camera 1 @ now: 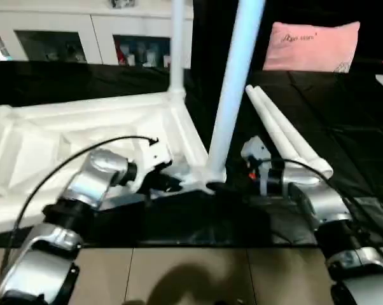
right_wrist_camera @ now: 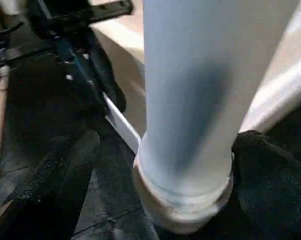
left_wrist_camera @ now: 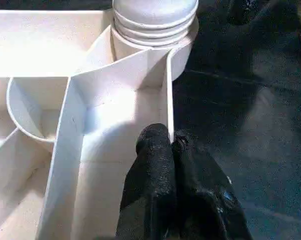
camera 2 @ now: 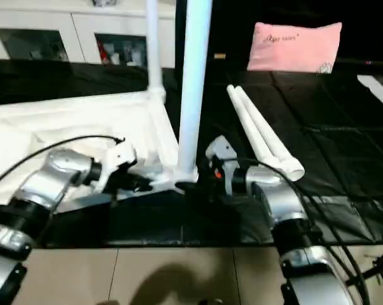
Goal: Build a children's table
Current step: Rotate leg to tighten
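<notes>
The children's table top lies upside down on the black cloth, ribbed underside up. Two white legs stand upright in its sockets, one at the far corner and one at the near corner. Two loose legs lie side by side on the cloth to the right. My left gripper is shut on the thin rim wall close to the near corner socket. My right gripper is open around the base of the near leg, with one finger well clear of it.
A pink pillow lies at the back right and a white cabinet with glass doors stands behind. The black cloth ends at tan floor tiles near me.
</notes>
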Controlling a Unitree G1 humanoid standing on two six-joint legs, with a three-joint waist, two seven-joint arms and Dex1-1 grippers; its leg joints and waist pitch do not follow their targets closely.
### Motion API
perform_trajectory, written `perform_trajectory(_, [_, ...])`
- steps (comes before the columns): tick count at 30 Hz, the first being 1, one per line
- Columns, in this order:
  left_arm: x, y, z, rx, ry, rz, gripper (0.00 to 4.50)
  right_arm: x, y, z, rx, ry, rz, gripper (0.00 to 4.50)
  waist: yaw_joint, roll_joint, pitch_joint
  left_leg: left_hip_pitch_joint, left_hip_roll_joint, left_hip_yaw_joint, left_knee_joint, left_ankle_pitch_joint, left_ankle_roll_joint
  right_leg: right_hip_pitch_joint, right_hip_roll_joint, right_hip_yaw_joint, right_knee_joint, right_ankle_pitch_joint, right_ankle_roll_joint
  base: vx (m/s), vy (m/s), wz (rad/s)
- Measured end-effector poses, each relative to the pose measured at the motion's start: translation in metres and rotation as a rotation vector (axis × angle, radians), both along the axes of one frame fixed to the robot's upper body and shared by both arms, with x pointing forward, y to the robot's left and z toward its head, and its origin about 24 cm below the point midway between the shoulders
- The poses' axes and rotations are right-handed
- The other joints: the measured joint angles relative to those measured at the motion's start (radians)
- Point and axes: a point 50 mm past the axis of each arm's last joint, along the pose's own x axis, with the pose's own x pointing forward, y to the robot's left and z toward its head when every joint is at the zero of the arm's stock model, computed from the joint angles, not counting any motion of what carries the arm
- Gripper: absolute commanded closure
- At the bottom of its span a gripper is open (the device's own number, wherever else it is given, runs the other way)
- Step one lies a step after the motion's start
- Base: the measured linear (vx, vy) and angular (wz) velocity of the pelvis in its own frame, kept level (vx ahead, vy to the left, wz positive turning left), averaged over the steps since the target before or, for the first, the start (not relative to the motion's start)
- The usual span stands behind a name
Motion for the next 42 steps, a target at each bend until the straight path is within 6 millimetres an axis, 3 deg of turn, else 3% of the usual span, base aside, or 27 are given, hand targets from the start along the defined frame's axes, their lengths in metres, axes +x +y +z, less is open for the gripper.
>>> perform_trajectory(8, [-0.009, 0.008, 0.003, 0.035, 0.042, -0.167, 4.5, -0.009, -0.001, 0.008, -0.03, -0.07, 0.214, 0.05, 0.015, 0.0, 0.0, -0.001, 0.0, 0.0, 0.0, 0.0, 0.0, 0.001, 0.0, 0.0, 0.0, 0.0, 0.0, 0.0, 0.0, 0.0])
perform_trajectory(16, [-0.01, 0.005, 0.003, 0.042, 0.047, -0.214, 4.5, -0.016, 0.004, 0.006, -0.002, -0.012, 0.347, 0.79, 0.017, -0.001, 0.0, -0.001, 0.001, 0.0, 0.001, 0.0, 0.0, 0.001, 0.0, 0.0, 0.001, 0.0, 0.0, 0.0, 0.0, 0.0])
perform_trajectory(31, [-0.013, 0.003, 0.002, 0.041, 0.073, -0.265, 4.5, -0.015, 0.001, 0.005, 0.023, 0.038, 0.398, 1.89, 0.026, -0.002, 0.0, -0.002, 0.001, 0.0, 0.002, 0.0, 0.0, 0.001, 0.0, 0.0, 0.001, 0.0, 0.001, 0.0, 0.0, 0.0])
perform_trajectory(32, [-0.013, 0.003, 0.002, 0.042, 0.075, -0.267, 4.5, -0.015, 0.001, 0.004, 0.025, 0.041, 0.402, 2.12, 0.026, -0.002, 0.0, -0.002, 0.001, 0.0, 0.002, 0.0, 0.0, 0.001, 0.0, 0.0, 0.001, 0.0, 0.001, 0.0, 0.0, 0.0])
perform_trajectory(42, [-0.013, 0.004, 0.002, 0.038, 0.081, -0.271, 4.5, -0.015, 0.001, 0.006, 0.026, 0.034, 0.407, 2.48, 0.031, -0.002, 0.0, -0.002, 0.001, 0.0, 0.002, 0.0, 0.0, 0.001, 0.0, 0.001, 0.002, 0.0, 0.001, 0.0, 0.0, 0.0])
